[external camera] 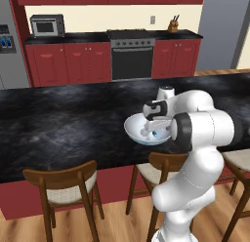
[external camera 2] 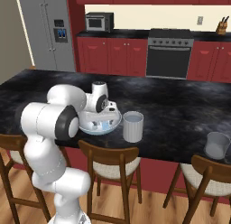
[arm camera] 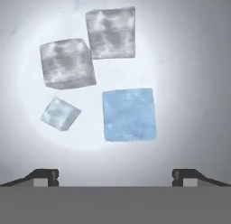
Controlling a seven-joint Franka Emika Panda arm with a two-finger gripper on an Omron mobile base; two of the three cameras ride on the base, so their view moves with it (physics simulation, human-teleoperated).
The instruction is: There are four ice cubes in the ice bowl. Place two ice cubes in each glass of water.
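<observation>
From the left base view I saw a red-cabinet kitchen behind a long black counter [external camera: 63,124], with an oven [external camera: 132,58] at the back wall and a microwave [external camera: 47,25] to its left; wooden stools [external camera: 66,187] stood along the near edge; the bowl [external camera: 141,132] sat on the counter near that edge, partly behind the arm, and the gripper [external camera: 149,132] hung down into it; a blue-tinted cube [external camera: 156,134] showed inside the bowl beside the hand; I could not judge the jaw gap from here.

From the right base view the same counter ran across, with a fridge [external camera 2: 47,29] at the left; the bowl [external camera 2: 108,125] lay just beside the arm, the hand over it; one glass [external camera 2: 133,126] stood just to the bowl's right, apart from it; a second glass [external camera 2: 217,145] stood well apart, near the counter's right end.

In the hand view I looked straight down onto the bowl's pale floor [arm camera: 189,83]; four cubes lay there, two grey ones [arm camera: 67,63] touching at the top, a small pale one [arm camera: 60,114] lower left, the blue one [arm camera: 129,114] lower right; the fingertips [arm camera: 45,175] stood wide apart at the bottom corners, holding nothing.
</observation>
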